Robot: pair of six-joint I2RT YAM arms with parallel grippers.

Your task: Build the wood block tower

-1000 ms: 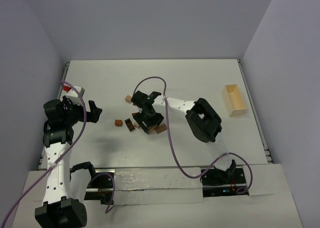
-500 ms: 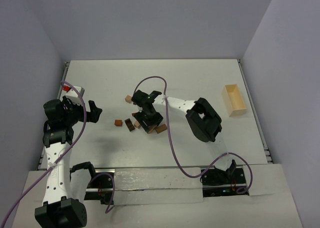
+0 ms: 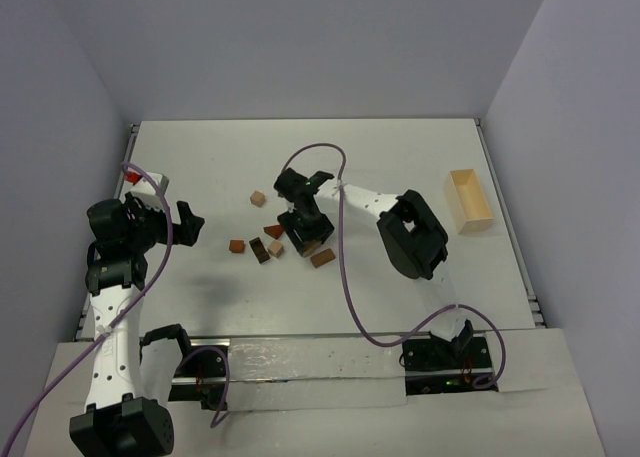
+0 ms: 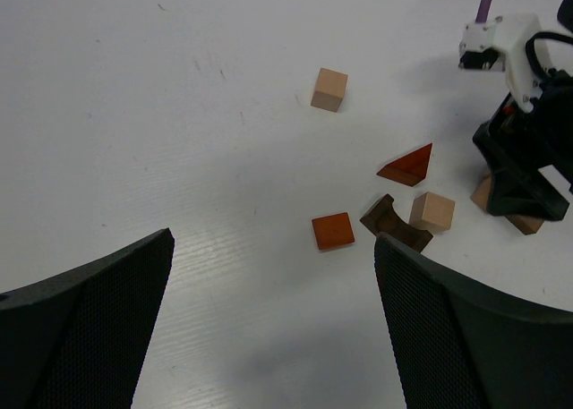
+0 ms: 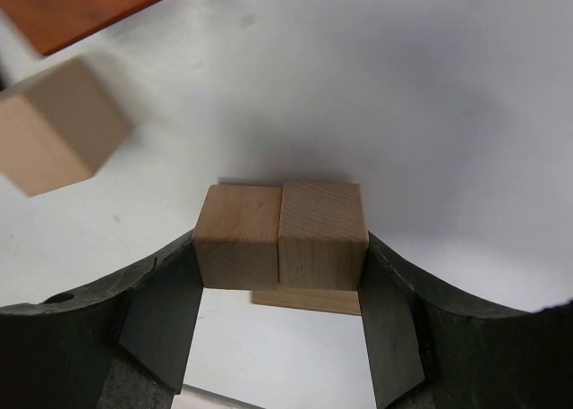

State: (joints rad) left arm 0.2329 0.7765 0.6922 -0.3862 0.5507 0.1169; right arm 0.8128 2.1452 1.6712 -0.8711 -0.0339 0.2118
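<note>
The right gripper (image 5: 279,248) has its jaws pressed against a pair of tan cubes (image 5: 318,234), one pad on each outer face. The cubes stand side by side, touching, and the edge of a separate bar on the table shows past them. Only the right wrist view shows this grip clearly. In the top view only a bit of what the right gripper (image 3: 300,239) holds shows between its fingertips, and the left wrist view gives just tan corners under the black fingers (too little to count the blocks).

The left gripper (image 3: 186,225) hangs over the left side of the tabletop (image 3: 400,157), well apart from the blocks. Its jaws are wide open with nothing between them, and its own camera shows the two fingers (image 4: 89,328) spread at the lower corners.

The loose wood blocks lie near the middle of the tabletop, just left of the right gripper. The left wrist view sorts them best:
- a lone tan cube (image 4: 329,89) farther back
- a reddish-brown triangular piece (image 4: 407,166)
- a reddish-brown cube (image 4: 333,231)
- a dark brown piece (image 4: 387,221) with a second tan cube (image 4: 432,211) touching it

The top view shows a reddish-brown bar (image 3: 322,258) just beside the right gripper. It alone takes in a pale wooden box (image 3: 468,200), well apart at the right.
</note>
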